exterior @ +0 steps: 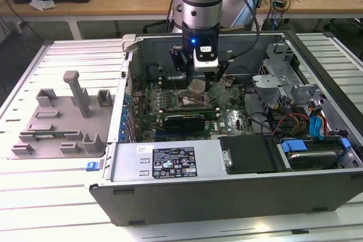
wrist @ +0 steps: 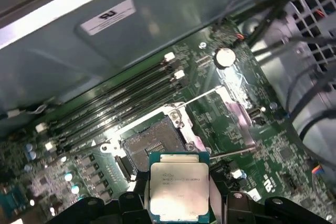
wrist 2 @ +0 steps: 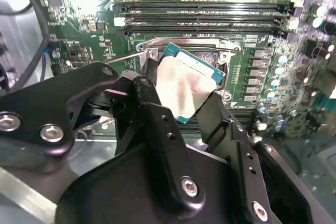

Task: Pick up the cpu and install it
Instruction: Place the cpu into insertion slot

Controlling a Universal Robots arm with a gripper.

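Currently the cpu [wrist: 178, 190] is clamped in the gripper [exterior: 202, 82], above the socket [exterior: 195, 101] at its 12 o'clock in the exterior view. Placement is judged in hand; square alignment is required.

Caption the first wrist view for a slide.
Gripper holds the cpu above the open socket on the green board.

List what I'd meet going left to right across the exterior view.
From the left: grey parts stand → computer case, its side wall → gripper shut on the cpu → coloured cables.
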